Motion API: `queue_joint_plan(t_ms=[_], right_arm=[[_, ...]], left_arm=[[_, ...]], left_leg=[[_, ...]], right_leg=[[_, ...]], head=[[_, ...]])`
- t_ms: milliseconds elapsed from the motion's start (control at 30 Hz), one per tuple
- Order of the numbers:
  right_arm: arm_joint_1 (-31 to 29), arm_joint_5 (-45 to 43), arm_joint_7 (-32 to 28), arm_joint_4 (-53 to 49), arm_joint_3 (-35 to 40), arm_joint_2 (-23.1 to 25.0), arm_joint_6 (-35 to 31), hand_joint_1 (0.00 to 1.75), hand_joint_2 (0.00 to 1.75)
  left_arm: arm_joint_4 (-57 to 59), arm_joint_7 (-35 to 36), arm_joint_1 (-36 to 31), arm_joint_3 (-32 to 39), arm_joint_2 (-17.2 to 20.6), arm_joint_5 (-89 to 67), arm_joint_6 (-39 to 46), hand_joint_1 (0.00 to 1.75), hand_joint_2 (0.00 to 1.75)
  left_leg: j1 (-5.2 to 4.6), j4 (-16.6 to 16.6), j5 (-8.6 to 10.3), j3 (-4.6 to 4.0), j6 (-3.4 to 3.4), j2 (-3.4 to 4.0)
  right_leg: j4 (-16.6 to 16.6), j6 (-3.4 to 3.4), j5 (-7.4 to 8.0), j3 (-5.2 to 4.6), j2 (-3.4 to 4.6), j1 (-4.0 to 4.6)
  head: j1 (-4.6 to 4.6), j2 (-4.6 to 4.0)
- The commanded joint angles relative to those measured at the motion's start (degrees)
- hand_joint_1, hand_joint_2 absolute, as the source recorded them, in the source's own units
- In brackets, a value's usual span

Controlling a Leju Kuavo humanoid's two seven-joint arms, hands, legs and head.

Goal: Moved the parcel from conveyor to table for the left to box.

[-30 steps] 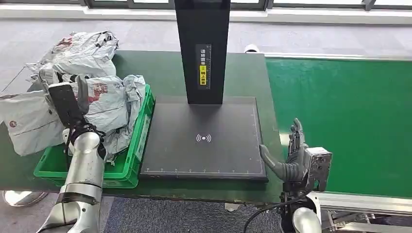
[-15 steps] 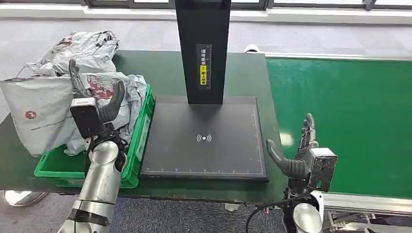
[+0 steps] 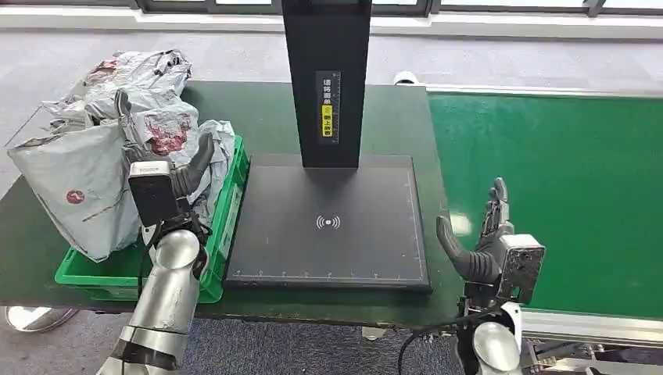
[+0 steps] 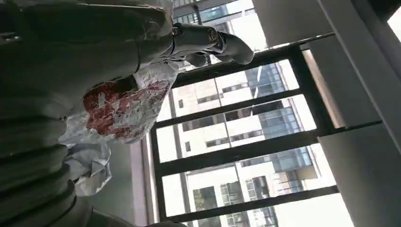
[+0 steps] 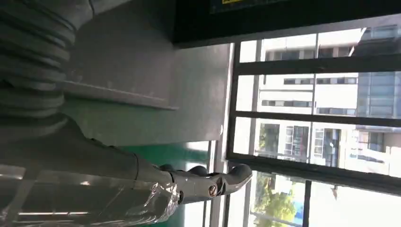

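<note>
A large grey parcel (image 3: 74, 183) with a small red logo leans over the left side of the green bin (image 3: 227, 226). Its edge lies against the fingers of my left hand (image 3: 160, 168). That hand stands upright over the bin with its thumb (image 4: 208, 40) spread wide; whether the fingers grip the parcel is hidden. A crumpled parcel with red print (image 4: 118, 106) lies just beyond it. My right hand (image 3: 489, 242) is raised at the table's front right corner beside the green conveyor (image 3: 563, 180), fingers apart, thumb (image 5: 208, 185) free and nothing in it.
Several more grey parcels (image 3: 141, 78) are heaped in and behind the bin. A black scanner pad (image 3: 328, 250) with a tall black post (image 3: 324, 47) takes the middle of the dark green table (image 3: 258, 109). The conveyor belt carries nothing.
My left hand has moved right and nearer along the bin, and the large grey parcel rose and shifted right with it. My right hand lifted a little and moved slightly right.
</note>
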Motion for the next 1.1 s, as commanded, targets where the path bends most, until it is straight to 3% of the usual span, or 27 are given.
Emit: queue_joint_plan(t_ms=[33,167,400,500,700,800,1100], right_arm=[[-9.72,-1.88,3.31,9.47,3.14,-3.33,0.48,0.0,1.75],[-8.08,-1.94,4.76,9.29,2.39,-3.41,2.71,0.0,1.75],[-5.74,0.37,6.1,7.81,1.82,-2.62,5.54,0.0,1.75],[-5.52,0.65,6.41,7.46,1.78,-2.61,5.8,0.0,1.75],[-3.88,2.14,8.64,7.51,0.75,-2.44,9.64,0.0,1.75],[-3.88,3.03,9.18,7.83,0.7,-2.32,10.75,0.0,1.75],[-3.93,3.12,9.25,7.69,0.7,-2.26,10.83,0.0,1.75]], left_arm=[[33.53,16.7,-20.94,-0.5,5.62,-7.55,-1.15,0.0,1.75],[48.13,24.23,-27.99,-0.73,10.98,-18.82,2.06,0.0,1.75],[56.2,36.03,-31.59,-0.92,17.82,-32.1,1.03,0.0,1.75],[56.57,37.08,-31.76,-1.19,18.01,-33.21,0.13,0.0,1.75],[58.59,42.71,-33.11,-3.41,21.1,-39.73,-19.34,0.0,1.75],[58.43,44.33,-33.53,-3.5,23.03,-42.31,-24.91,0.0,1.75],[58.29,44.37,-33.57,-3.36,23.09,-42.45,-25.18,0.0,1.75]], left_leg=[[0.05,0.01,0.16,-0.04,0.01,0.0],[0.04,-0.16,0.31,0.02,0.03,0.13],[0.08,-0.22,0.2,0.22,-0.08,0.6],[0.11,-0.09,0.18,0.05,-0.1,0.39],[0.17,-0.1,0.2,0.01,-0.07,0.31],[0.14,-0.06,0.18,-0.06,-0.08,0.35],[0.15,-0.05,0.2,-0.1,-0.12,0.25]], right_leg=[[-0.03,-0.06,0.13,0.02,-0.3,0.09],[-0.15,-0.1,0.27,0.05,-0.34,0.11],[-0.1,-0.17,0.3,0.03,0.22,0.14],[0.03,-0.18,0.24,-0.14,0.18,0.15],[-0.05,-0.2,0.23,-0.09,0.05,0.23],[0.03,-0.2,0.23,-0.19,0.16,0.19],[0.05,-0.21,0.21,-0.25,0.11,0.19]], head=[[0.0,0.0],[0.0,0.0],[0.0,-0.02],[-0.02,0.0],[0.0,0.0],[0.0,0.0],[0.0,0.0]])
